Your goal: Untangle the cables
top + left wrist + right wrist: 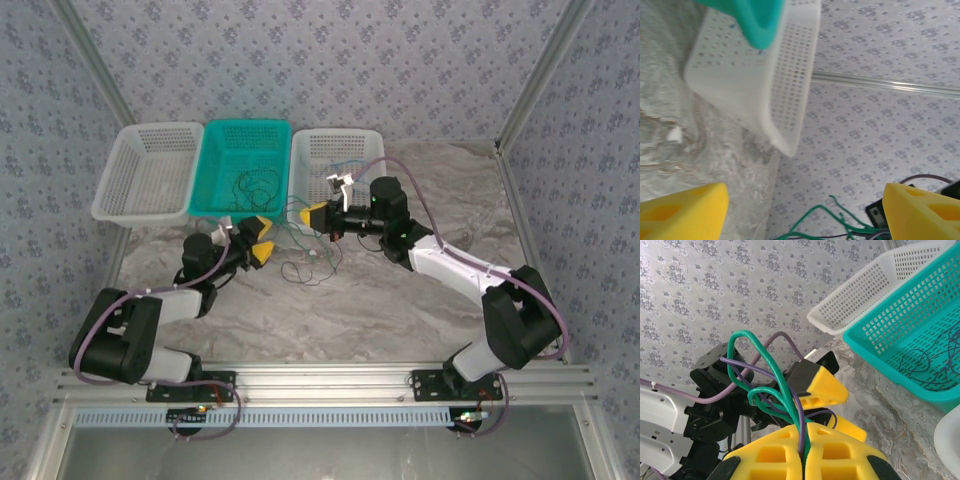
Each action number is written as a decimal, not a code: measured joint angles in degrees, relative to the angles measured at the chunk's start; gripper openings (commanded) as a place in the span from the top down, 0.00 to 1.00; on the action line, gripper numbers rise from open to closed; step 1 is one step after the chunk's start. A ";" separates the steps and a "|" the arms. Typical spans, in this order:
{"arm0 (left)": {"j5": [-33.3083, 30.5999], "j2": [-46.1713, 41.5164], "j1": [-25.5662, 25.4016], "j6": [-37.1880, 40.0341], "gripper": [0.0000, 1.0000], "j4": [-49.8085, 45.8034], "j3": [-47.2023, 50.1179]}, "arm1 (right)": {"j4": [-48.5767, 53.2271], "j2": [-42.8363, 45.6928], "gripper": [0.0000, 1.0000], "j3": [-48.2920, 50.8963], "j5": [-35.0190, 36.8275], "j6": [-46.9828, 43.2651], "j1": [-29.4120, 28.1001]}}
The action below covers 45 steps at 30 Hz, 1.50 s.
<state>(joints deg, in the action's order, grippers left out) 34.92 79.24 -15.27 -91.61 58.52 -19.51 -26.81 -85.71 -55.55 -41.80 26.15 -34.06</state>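
My right gripper is shut on two of the cables, a green one and a dark purple one, which loop up out of its yellow jaws. In the top view it hovers in front of the right white basket. The left gripper stands open just to its left, one of its yellow fingers close behind the pinched wires. Between the left gripper's spread jaws hangs the green cable, touching neither finger. Loose loops of cable lie on the table below both grippers. A dark purple cable rests inside the teal basket.
Three baskets stand in a row at the back: white, teal and white. The marble tabletop spreads in front of them. Patterned walls and metal frame posts close in the sides.
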 measured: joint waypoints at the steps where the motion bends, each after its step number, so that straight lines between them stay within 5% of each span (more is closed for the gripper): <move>1: 0.00 0.00 -0.31 -0.92 0.35 0.26 -0.57 | -0.07 0.02 1.00 0.00 0.00 0.02 0.00; 5: 0.22 0.87 -2.23 -4.15 0.53 2.51 -3.02 | -0.66 0.02 1.00 0.00 0.52 0.00 -0.17; 11: 0.11 4.68 -4.02 -8.44 1.00 5.92 -4.26 | -2.16 0.02 1.00 0.02 1.57 -0.24 -0.70; 20: -0.70 -2.93 -2.78 -0.52 1.00 -5.40 -4.37 | -2.05 0.09 1.00 2.38 3.04 -1.07 -0.85; 29: -9.05 -30.80 1.81 24.28 1.00 -44.13 -14.88 | 0.04 0.39 0.86 6.75 5.68 -1.73 -1.68; 40: -8.15 -31.65 1.92 35.80 1.00 -51.74 -22.29 | 8.33 -1.77 0.31 7.32 10.19 -0.76 -7.96; 45: -8.35 -32.00 -0.24 39.17 1.00 -54.62 -23.10 | 12.94 5.29 0.27 5.95 14.14 -7.17 -7.93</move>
<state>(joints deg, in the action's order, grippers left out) 26.57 47.24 -15.51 -52.45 3.90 -42.61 -13.87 -80.42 -49.60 -27.66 18.98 -42.00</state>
